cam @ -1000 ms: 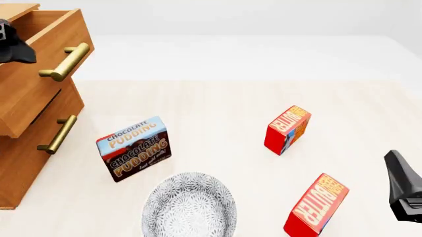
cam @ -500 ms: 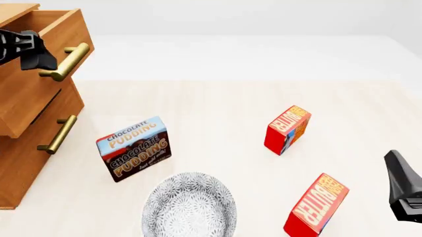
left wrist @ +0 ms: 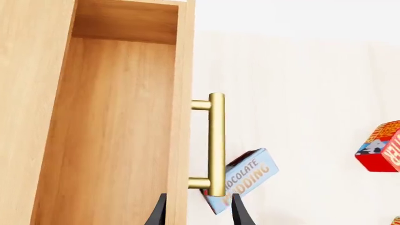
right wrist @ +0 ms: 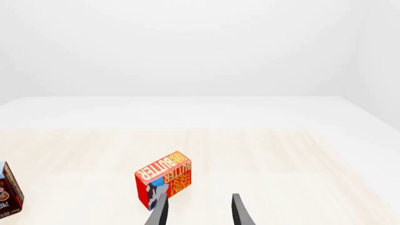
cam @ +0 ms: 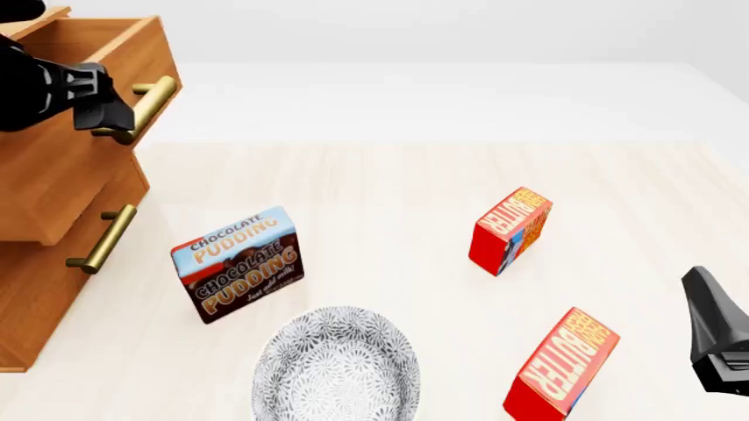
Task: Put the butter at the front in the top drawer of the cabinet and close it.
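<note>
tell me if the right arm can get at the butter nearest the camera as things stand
Probably yes. The front butter stands upright in the open just left of the right tool, its fingers apart, with nothing between them; the bowl sits well off to the left.

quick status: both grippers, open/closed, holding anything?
Left gripper: open, fingers straddling the top drawer front near its handle, gripping nothing.
Right gripper: open, empty, the butter ahead.

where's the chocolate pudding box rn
In the front view the chocolate pudding box stands left of centre on the table, just right of the cabinet, behind the patterned bowl and well left of both butter cartons.
</note>
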`<action>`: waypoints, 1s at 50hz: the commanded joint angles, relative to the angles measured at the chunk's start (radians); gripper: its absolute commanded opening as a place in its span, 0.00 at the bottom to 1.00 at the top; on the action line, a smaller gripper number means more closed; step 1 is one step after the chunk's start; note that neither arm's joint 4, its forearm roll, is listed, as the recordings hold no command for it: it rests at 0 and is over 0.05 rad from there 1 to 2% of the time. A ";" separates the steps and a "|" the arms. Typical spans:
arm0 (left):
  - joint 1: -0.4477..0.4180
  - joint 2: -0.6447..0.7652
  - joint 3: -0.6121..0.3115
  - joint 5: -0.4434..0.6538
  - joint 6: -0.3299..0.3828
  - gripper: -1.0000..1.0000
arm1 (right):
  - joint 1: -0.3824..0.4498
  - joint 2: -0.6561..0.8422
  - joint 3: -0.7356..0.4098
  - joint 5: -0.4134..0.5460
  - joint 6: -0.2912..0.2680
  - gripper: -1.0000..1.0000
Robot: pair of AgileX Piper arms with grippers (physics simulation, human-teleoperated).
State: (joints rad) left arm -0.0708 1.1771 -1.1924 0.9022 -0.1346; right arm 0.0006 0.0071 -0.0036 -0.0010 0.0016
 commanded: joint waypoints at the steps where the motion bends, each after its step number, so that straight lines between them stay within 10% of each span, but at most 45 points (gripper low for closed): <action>1: -0.055 0.018 -0.012 -0.002 -0.006 1.00 | 0.000 0.000 0.001 0.000 -0.001 1.00; 50: -0.247 0.111 -0.055 -0.067 -0.055 1.00 | 0.000 -0.001 0.001 -0.001 -0.001 1.00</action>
State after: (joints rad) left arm -0.2788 1.2629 -1.2277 0.8479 -0.1835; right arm 0.0005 0.0070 -0.0036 -0.0011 0.0017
